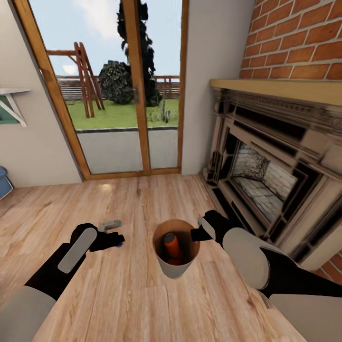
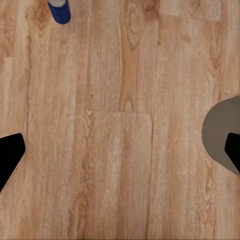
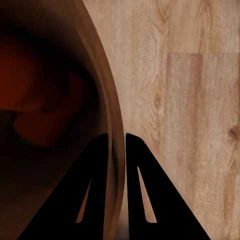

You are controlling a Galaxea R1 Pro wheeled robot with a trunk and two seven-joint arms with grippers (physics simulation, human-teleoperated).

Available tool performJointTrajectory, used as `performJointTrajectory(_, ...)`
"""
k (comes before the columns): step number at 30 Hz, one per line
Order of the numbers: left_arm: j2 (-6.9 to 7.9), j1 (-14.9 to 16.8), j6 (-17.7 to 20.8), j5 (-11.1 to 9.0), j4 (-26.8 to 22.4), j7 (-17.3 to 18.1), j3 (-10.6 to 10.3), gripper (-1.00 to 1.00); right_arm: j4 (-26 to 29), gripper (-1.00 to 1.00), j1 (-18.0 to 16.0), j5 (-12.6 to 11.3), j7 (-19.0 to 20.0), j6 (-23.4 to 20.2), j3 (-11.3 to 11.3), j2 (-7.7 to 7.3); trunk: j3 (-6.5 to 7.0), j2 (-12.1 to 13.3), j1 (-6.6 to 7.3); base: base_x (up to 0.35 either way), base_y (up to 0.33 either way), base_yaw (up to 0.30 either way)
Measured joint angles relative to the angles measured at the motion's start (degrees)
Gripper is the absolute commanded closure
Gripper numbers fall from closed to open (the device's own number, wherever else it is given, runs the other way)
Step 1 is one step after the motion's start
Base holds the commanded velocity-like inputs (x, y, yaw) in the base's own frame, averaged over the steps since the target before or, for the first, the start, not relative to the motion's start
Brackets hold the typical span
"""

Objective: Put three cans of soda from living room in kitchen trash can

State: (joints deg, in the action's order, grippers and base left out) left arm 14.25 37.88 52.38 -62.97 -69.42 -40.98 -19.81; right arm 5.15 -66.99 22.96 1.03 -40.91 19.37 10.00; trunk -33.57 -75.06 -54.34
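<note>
The right claw point(image 1: 195, 234) pinches the bin point(image 1: 175, 267) rim, an orange can point(image 1: 171, 247) inside. The left claw point(image 2: 120, 150), spread, is not yet squarely over the blue can point(image 2: 59, 10) on the floor.

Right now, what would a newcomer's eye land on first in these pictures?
The bin, held off the wood floor at the centre of the head view with an orange can inside it. The right gripper is pinching its rim; the right wrist view shows a finger on either side of the wall. Next come the brick fireplace on the right and the blue can on the floor near the open left gripper.
</note>
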Motion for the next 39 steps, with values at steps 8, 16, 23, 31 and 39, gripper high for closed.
performJointTrajectory(8, 0.50, 0.0, 0.0, 0.0, 0.1, -0.3, 0.0, -1.00, 0.0, 1.00, 0.0, -0.2, 0.0, 0.0, 0.2, 0.00, -0.38, 0.0, 0.00, 0.183, 0.239, 0.130)
performJointTrajectory(16, 0.50, 0.0, -0.1, 0.2, 3.2, -0.5, -0.1, -1.00, 0.0, 1.00, 0.0, -0.5, 0.1, 0.0, 0.5, 0.00, -0.96, 0.0, 0.00, 0.281, 0.118, 0.074)
performJointTrajectory(23, 0.17, 0.0, -0.1, 0.4, 4.2, -0.5, -0.6, -1.00, -0.1, 1.00, 0.0, -0.2, 0.1, 0.0, 0.3, 0.00, -1.06, 0.0, 0.00, 0.335, 0.010, 0.006)
performJointTrajectory(31, 0.09, 0.0, -0.2, 0.4, 4.3, -0.5, -0.7, -1.00, 0.0, 1.00, 0.0, 0.0, 0.0, 0.0, 0.1, 0.00, -1.07, 0.0, 0.00, 0.321, 0.013, 0.000)
performJointTrajectory(39, 0.08, 0.0, -0.2, 0.4, 4.3, -0.4, -0.7, -1.00, 0.0, 1.00, 0.0, -0.2, 0.0, 0.0, 0.3, 0.00, -1.22, 0.0, 0.00, 0.269, 0.136, 0.000)
